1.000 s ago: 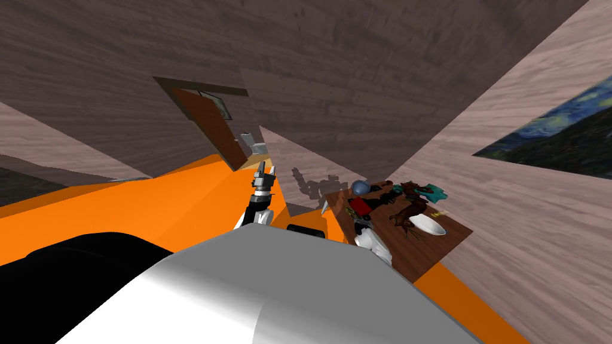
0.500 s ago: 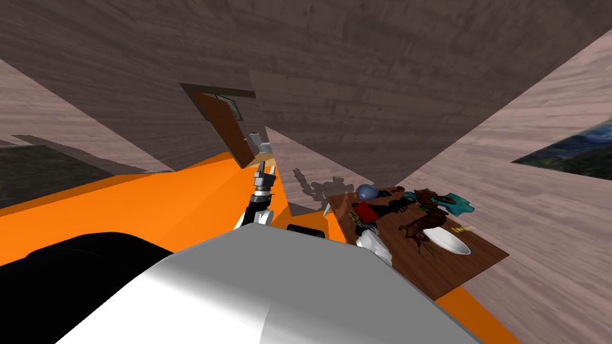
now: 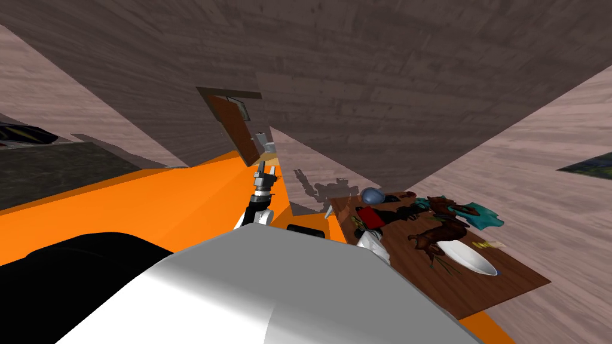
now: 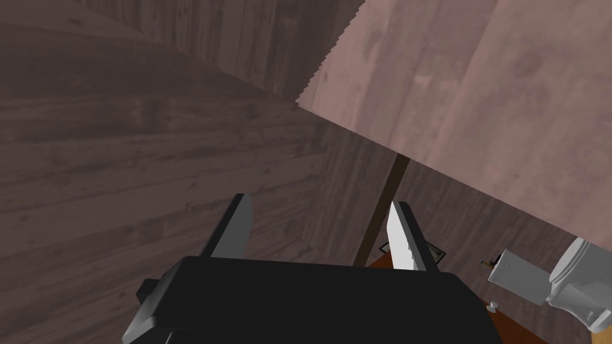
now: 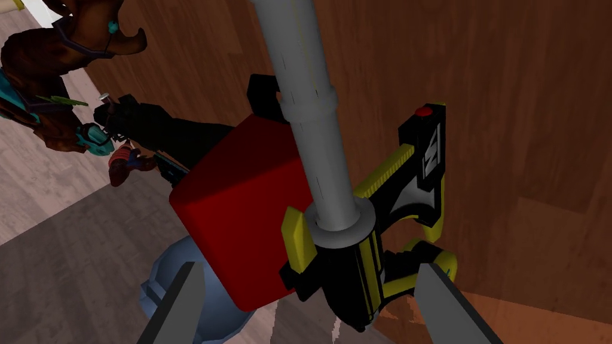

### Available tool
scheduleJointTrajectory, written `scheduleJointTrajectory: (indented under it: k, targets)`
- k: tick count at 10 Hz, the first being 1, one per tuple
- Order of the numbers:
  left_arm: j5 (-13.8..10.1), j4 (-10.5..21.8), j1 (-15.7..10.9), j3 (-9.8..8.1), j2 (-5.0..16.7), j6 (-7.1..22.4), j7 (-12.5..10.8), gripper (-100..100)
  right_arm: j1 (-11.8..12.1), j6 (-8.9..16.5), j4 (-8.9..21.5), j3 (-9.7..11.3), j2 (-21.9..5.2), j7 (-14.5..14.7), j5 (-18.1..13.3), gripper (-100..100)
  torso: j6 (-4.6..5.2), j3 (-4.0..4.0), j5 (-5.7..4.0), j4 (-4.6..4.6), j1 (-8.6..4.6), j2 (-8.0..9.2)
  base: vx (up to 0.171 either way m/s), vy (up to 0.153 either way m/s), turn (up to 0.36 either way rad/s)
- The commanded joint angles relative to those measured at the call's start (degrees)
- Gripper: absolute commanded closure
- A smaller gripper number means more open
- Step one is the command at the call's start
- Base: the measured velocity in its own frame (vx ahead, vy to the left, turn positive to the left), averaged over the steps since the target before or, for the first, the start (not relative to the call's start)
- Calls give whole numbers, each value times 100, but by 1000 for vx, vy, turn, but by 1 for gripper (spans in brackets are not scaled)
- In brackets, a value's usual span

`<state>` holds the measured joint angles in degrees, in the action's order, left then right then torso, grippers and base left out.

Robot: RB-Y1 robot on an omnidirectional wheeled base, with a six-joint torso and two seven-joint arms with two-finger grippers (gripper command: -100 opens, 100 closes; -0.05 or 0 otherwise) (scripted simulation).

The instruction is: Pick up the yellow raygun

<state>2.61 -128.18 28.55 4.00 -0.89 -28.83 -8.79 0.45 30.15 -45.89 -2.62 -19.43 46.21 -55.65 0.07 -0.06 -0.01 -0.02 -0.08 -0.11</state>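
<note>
Your right end effector (image 5: 311,304) stands wide, the yellow-and-black raygun with grey barrel (image 5: 334,227) just ahead between its blades, beside a red box (image 5: 239,203) on the brown wooden counter (image 3: 478,286) at your 2 o'clock.

Table (image 5: 508,89) brown wood grain; raygun (image 5: 340,227) smooth, matt; walls (image 3: 358,60) rough wood planks.
</note>
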Motion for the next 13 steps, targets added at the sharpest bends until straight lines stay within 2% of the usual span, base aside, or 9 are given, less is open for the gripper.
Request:
scheduleJointTrajectory:
  k: [1, 2, 3, 7, 8, 9, 13]
  targets:
    - [0, 0, 0, 0, 0, 0, 0, 0, 0, 0, 0, 0, 0, 0, 0, -100, 0, 0, 0, 0, 0, 0, 8, -12, 29]
    - [0, 0, 0, 0, 0, 0, 0, 0, -9, 11, 28, -1, 4, -1, -15, 0, 3, 2, 1, 0, 3, 3, 0, 0, 0]
    - [0, 0, 0, 0, 0, 0, 0, 0, 61, 59, -4, 26, 93, -156, -187, -100, 2, 3, 2, 1, 6, 6, 28, -53, 9]
    - [0, 0, 1, -1, 1, 0, 0, 0, 198, 157, -62, 78, 272, -467, -534, -100, 3, -7, -5, -3, -22, -11, 48, -83, 12]
    - [0, 0, 1, -1, 0, 0, 0, 0, 195, 155, -89, 69, 253, -386, -467, -100, 3, -4, -3, -2, -17, -7, 13, -25, 4]
    - [0, 0, 0, 0, 0, 0, 0, 0, 196, 158, -86, 71, 256, -406, -477, 100, 3, -1, -1, 0, -5, 0, 0, 0, 0]
    - [0, 0, 0, 0, 0, 0, 0, 0, 198, 152, -83, 75, 261, -402, -475, 100, 5, 7, 9, 5, 12, 10, 0, 0, 0]
